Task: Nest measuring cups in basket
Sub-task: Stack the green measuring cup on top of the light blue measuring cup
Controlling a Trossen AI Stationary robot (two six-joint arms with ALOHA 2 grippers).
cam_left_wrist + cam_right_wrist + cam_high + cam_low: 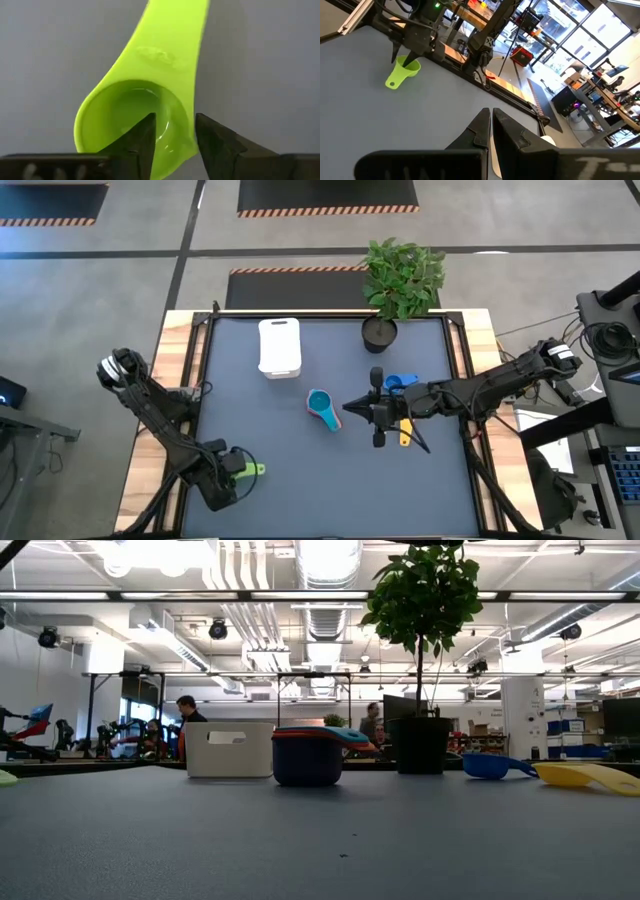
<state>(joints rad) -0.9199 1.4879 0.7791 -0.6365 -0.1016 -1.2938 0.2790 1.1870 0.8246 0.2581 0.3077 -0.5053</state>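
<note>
My left claw point(240, 470) sits at the lower left of the high view, its fingers closing on the rim of the green cup point(150, 95), one finger inside the bowl and one outside on the wall next to the handle. The bite will be narrow and near the rim, so I judge the cup could swing or slip out when I lift, above all if I move fast or tilt the wrist. The basket point(279, 345) lies in the upper middle of that view, well apart from me, so the carry is long and leaves time for a slip. In the centre of the high view stands the stack point(322, 409), teal on top with its handle sticking out; if the green cup is meant to nest there, a wrong size order or a crooked drop could tip it or leave the cup perched. My right claw point(350, 408) hovers just right of the stack with its fingers together, holding nothing; a swing of my left arm toward the centre could bring the two arms into each other. The blue cup point(399, 383) and yellow cup point(404, 432) lie loose beside the right arm, and the plant pot point(380, 332) stands near the basket, where a wide approach might brush it.
</note>
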